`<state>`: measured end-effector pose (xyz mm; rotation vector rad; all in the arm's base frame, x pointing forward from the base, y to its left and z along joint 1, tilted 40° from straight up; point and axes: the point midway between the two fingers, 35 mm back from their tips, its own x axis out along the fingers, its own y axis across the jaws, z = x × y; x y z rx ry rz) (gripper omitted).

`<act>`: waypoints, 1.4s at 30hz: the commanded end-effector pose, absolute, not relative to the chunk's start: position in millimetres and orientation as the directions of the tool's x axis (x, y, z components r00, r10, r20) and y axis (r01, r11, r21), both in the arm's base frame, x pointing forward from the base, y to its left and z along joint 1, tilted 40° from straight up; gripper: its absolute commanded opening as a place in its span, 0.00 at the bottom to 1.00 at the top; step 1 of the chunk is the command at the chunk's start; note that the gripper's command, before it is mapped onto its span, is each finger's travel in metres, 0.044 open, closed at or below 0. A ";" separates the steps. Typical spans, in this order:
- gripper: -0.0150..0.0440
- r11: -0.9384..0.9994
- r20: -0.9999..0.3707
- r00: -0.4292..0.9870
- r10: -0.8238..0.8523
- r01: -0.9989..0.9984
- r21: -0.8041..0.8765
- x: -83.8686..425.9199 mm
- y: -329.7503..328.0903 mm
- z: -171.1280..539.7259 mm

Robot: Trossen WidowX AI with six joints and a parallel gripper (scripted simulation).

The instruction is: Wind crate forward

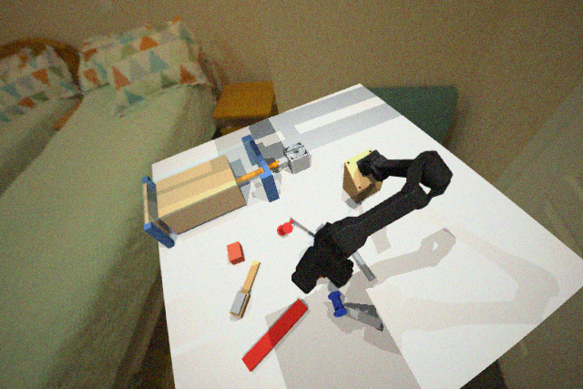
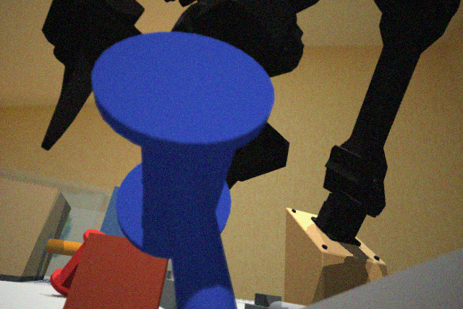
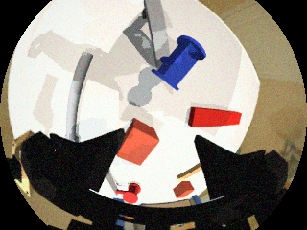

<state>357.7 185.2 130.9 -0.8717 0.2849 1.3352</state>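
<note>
The tan crate [image 1: 202, 199] [image 2: 24, 226] sits flat in the clear-panelled cubby, its front short of the blue frame [image 1: 269, 186] at the mouth. An orange strap [image 1: 249, 175] [image 2: 65, 247] runs from it towards the grey winch [image 1: 298, 163]. A crank-like tool with a red knob [image 1: 283, 228] [image 3: 130, 194] and one with a blue knob [image 1: 336, 303] [image 2: 183, 88] [image 3: 181, 63] lie on the bench. My gripper [image 3: 160, 135] is open and empty, above the tools; a red block [image 3: 138, 142] shows below and between its fingers. The arm partly hides the tools in the top view.
A grey bar tool [image 1: 364, 268] [image 3: 78, 96] lies partly under the arm. A red bar [image 1: 275, 335] [image 3: 213, 117], a wooden-handled tool [image 1: 248, 285] and another red block [image 1: 235, 252] [image 3: 183, 189] lie on the bench. The arm stands on a wooden wedge [image 1: 353, 186] [image 2: 303, 257].
</note>
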 end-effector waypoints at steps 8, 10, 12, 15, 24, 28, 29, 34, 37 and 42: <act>1.00 -0.238 -0.766 0.092 0.636 -0.921 -0.308 329.1 72.6 29.6; 1.00 -0.272 -0.766 0.060 0.640 -0.915 -0.299 319.1 57.7 17.8; 1.00 -0.292 -0.763 0.040 0.645 -0.910 -0.295 311.9 48.6 10.8; 1.00 -0.294 -0.763 0.038 0.646 -0.909 -0.294 311.1 47.6 10.0; 1.00 -0.294 -0.763 0.038 0.646 -0.909 -0.294 311.5 53.3 0.1; 1.00 -0.294 -0.762 0.038 0.646 -0.909 -0.295 311.2 63.0 -16.0; 1.00 -0.294 -0.762 0.038 0.647 -0.909 -0.295 311.0 65.4 -20.0; 1.00 -0.294 -0.761 0.038 0.647 -0.909 -0.295 309.9 71.7 -28.9; 1.00 -0.294 -0.761 0.038 0.647 -0.909 -0.295 309.9 72.2 -29.4; 1.00 -0.294 -0.761 0.038 0.647 -0.909 -0.295 310.2 75.8 -33.7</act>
